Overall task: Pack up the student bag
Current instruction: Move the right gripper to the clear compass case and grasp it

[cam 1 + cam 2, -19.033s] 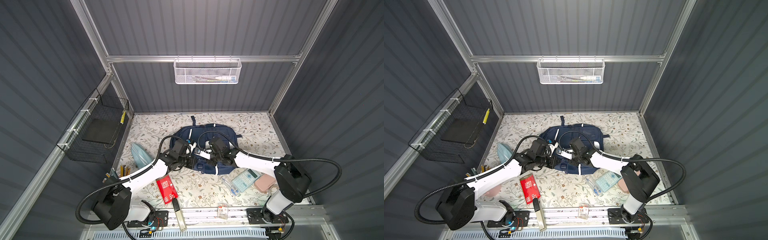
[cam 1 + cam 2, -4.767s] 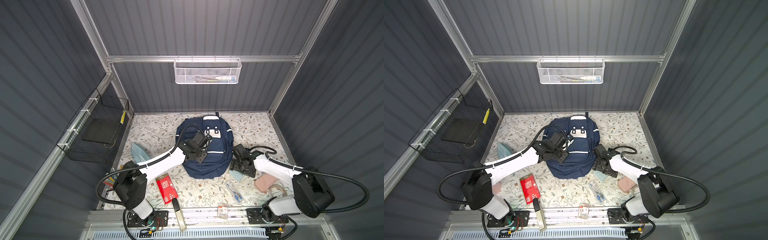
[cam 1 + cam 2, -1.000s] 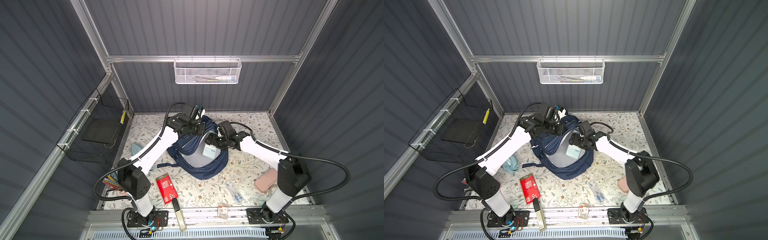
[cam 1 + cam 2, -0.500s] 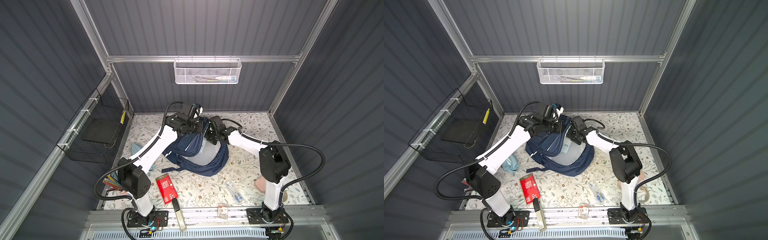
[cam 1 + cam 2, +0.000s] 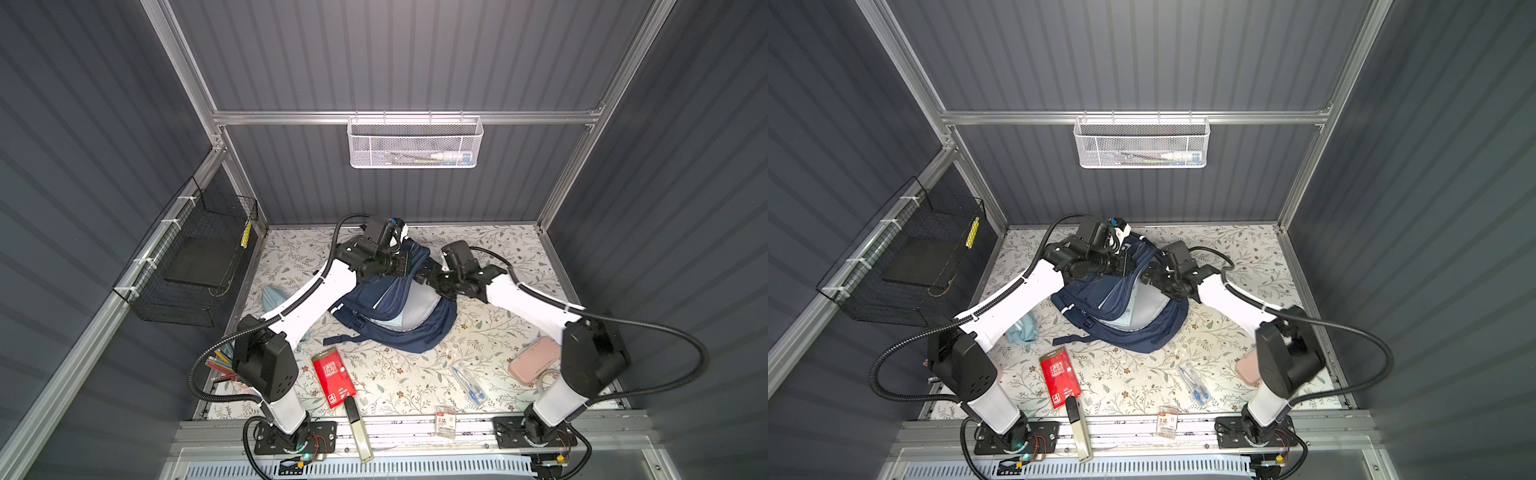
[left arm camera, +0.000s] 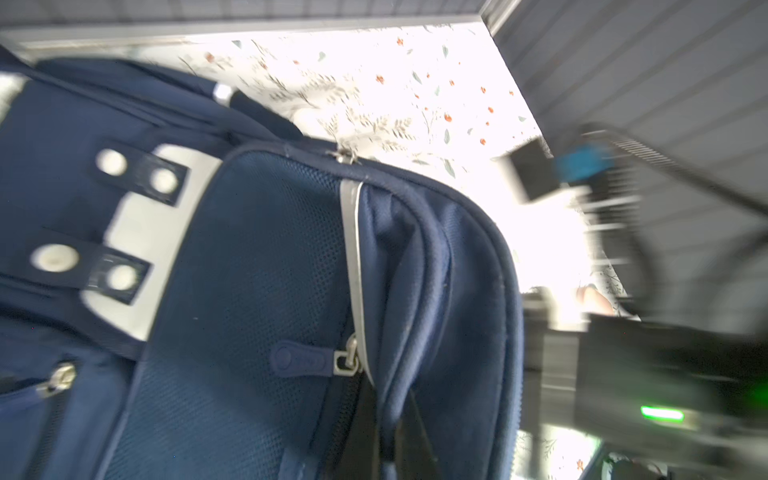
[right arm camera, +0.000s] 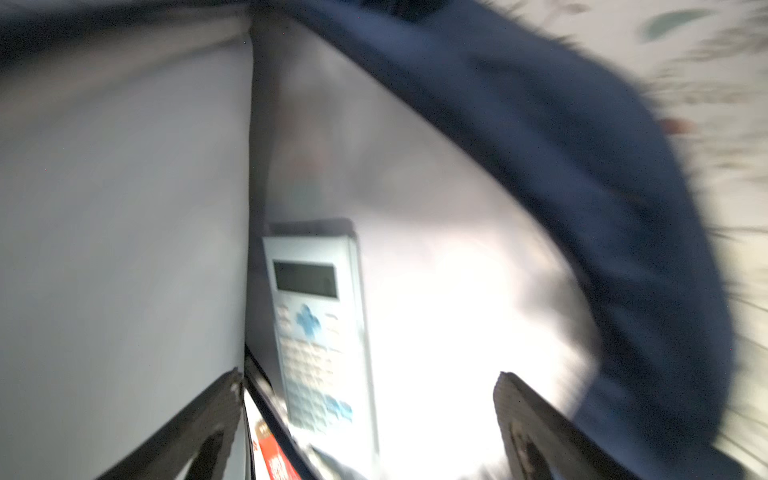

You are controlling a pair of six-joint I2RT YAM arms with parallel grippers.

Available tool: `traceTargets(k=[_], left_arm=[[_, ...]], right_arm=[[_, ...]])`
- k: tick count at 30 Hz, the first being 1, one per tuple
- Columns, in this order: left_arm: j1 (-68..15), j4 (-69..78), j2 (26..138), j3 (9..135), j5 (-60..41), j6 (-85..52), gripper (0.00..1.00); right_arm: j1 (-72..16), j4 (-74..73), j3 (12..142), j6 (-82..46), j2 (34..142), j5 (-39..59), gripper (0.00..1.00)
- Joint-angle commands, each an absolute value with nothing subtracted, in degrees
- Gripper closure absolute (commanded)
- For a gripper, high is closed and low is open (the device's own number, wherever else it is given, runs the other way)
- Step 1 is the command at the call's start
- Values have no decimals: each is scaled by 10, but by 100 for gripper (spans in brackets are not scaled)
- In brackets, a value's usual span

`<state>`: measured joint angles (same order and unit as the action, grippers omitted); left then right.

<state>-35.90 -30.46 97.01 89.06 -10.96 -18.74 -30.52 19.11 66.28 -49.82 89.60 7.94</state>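
The student bag, a navy backpack, lies open mid-table with its grey lining showing. My left gripper is shut on a fold of the bag's upper flap and holds it raised; in the left wrist view the black fingers pinch navy fabric beside a zip pull. My right gripper stands open at the bag's mouth, holding nothing. A pale blue calculator lies inside against the lining, beside a flat red-and-white thing.
On the floral table lie a red booklet, a black-and-beige bar, a pen pack, a small packet, a pink case and a light-blue pouch. A black wire basket hangs left, a white mesh basket behind.
A second ago my right gripper held the calculator over the bag's mouth. It has opened wider, and the calculator now lies inside. The left gripper still holds the flap up.
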Motion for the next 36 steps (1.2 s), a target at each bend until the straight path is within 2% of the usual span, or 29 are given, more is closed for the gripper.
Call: traceTargets(k=[1,5,10,14,19,29,34,36], left_arm=[[-360,-270,953,853,-133,-202,100],[-360,-248,943,828,-149,-211,100],[-360,-214,953,781,-202,-234,100],[-360,-206,955,773,-205,-240,100],[-360,-210,952,772,-202,-240,100],[-359,-232,936,790,-193,-234,100],[-358,-236,934,800,-195,-233,100],[-357,-233,935,800,-207,-236,100]], right_arm=[[-298,294,604,-427,818,37,6],[-306,389,512,-376,730,34,9],[-381,444,413,-424,667,25,11],[-446,435,371,-462,659,22,14],[-526,482,359,-509,674,-30,17],[-571,451,345,-541,727,-75,35],[-566,413,364,-536,716,-85,63],[-564,418,377,-538,692,-94,64]])
